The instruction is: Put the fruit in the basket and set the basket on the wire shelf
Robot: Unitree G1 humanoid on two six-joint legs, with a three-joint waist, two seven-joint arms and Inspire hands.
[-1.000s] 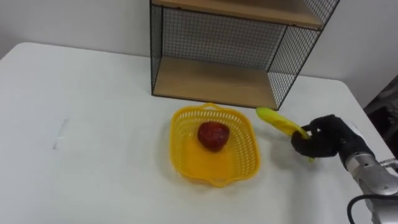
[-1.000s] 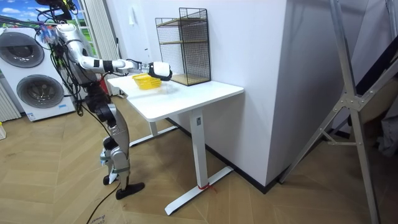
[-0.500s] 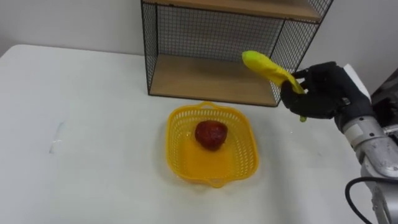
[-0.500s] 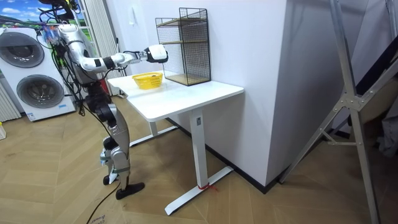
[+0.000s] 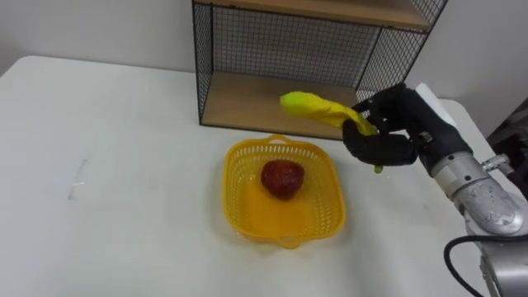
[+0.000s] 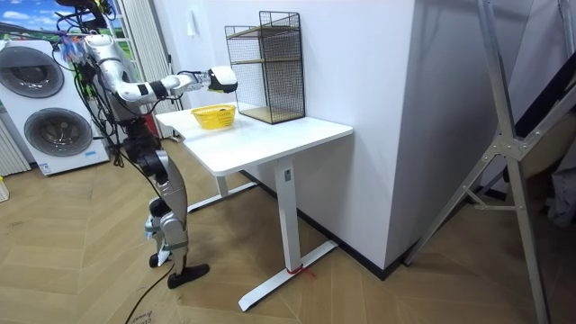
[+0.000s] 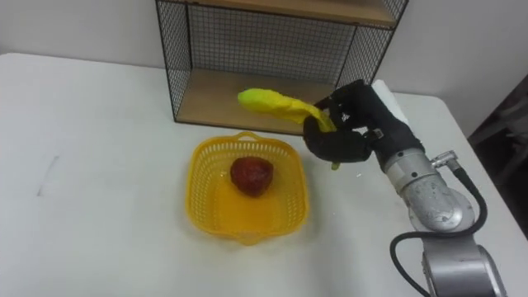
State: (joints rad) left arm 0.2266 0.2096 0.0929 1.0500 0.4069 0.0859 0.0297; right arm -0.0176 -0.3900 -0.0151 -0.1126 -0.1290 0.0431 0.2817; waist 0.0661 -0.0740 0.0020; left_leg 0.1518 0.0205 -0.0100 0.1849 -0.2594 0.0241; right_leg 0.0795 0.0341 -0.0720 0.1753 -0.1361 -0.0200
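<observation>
Banana (image 5: pixel 318 107) hangs in the air just behind the basket's (image 5: pixel 231 186) far right rim, its stem end clenched in the right hand (image 5: pixel 389 128). A red fruit (image 5: pixel 283 178) lies mid-basket. Best to carry the banana over the free space beside that fruit, lower it close, then release gently so nothing bounces out.

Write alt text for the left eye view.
The robot's right hand grips a yellow banana by one end, holding it up beside the far right rim of a yellow basket. A red fruit lies in the basket, on a white table, with a wire shelf behind.
</observation>
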